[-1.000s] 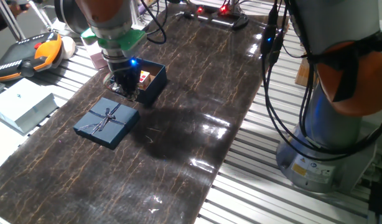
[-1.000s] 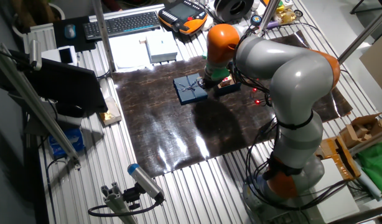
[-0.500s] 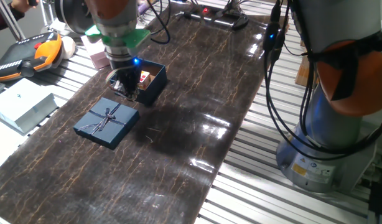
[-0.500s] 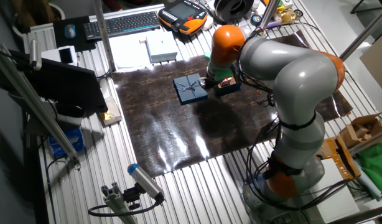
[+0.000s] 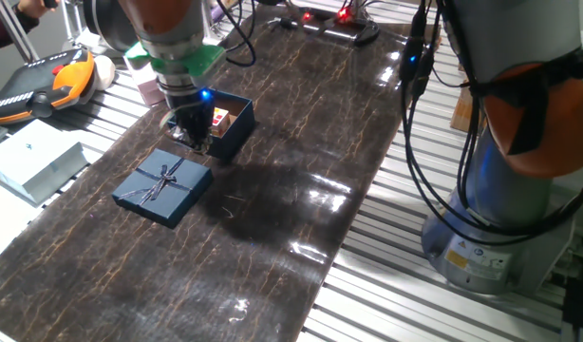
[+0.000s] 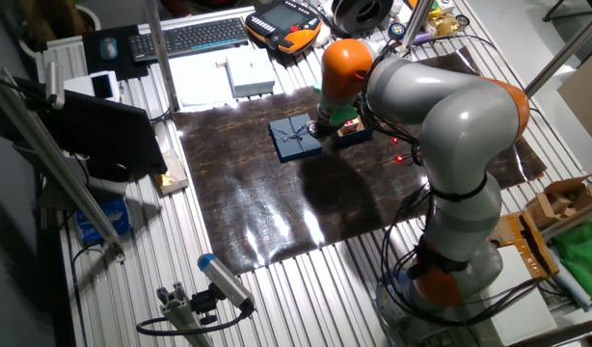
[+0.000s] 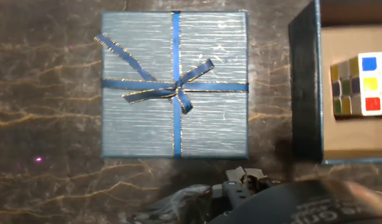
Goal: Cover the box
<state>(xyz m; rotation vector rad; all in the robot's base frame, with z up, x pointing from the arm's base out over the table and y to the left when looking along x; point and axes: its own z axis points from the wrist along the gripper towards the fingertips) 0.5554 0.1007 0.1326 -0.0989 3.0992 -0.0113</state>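
The box (image 5: 232, 123) is a small, open, dark navy box on the dark mat, with a colourful cube (image 7: 359, 86) inside. It also shows in the other fixed view (image 6: 355, 134) and at the right edge of the hand view (image 7: 305, 87). The flat navy lid with a ribbon bow (image 5: 163, 185) lies on the mat beside it and fills the middle of the hand view (image 7: 175, 84). My gripper (image 5: 192, 134) hangs low between box and lid, holding nothing that I can see. Its fingers are too dark to tell apart, and the hand view shows only its body at the bottom edge.
A pale flat box (image 5: 35, 159) and an orange-black teach pendant (image 5: 40, 84) lie left of the mat on the slatted table. The robot's base (image 5: 500, 228) and its cables stand at the right. A keyboard (image 6: 185, 39) lies at the back.
The arm swayed slightly over the box's left side and is back near where it was. The lid and the box have not moved.
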